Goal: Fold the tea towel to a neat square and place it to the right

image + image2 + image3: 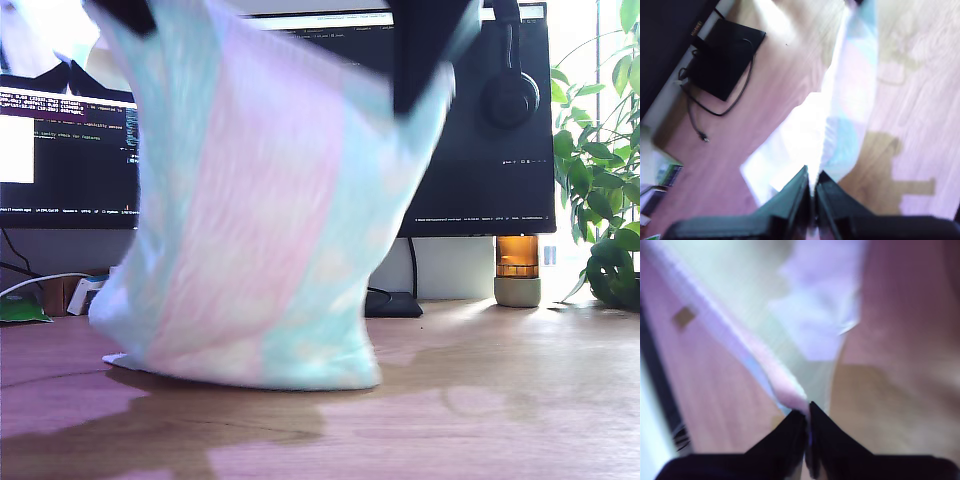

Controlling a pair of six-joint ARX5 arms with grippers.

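Observation:
The tea towel [260, 200], white with mint-green and pink bands, hangs upright in front of the monitors, its lower edge bunched on the wooden desk [500, 400]. Its two top corners are held by two dark arm ends, one [130, 10] at the exterior view's top left and one [430, 50] at the top right; which arm is which I cannot tell. My first gripper [812, 176] is shut on a towel [840, 100] edge, with cloth falling to the desk. My second gripper [807, 407] is shut on another blurred towel [805, 315] edge.
Behind the towel stand dark monitors [490, 150], with headphones [512, 90] hung on one. An amber jar [517, 268] and a leafy plant [605, 170] stand at the exterior view's right. A black pad [725, 60] with a loose cable [715, 107] lies by the monitor foot.

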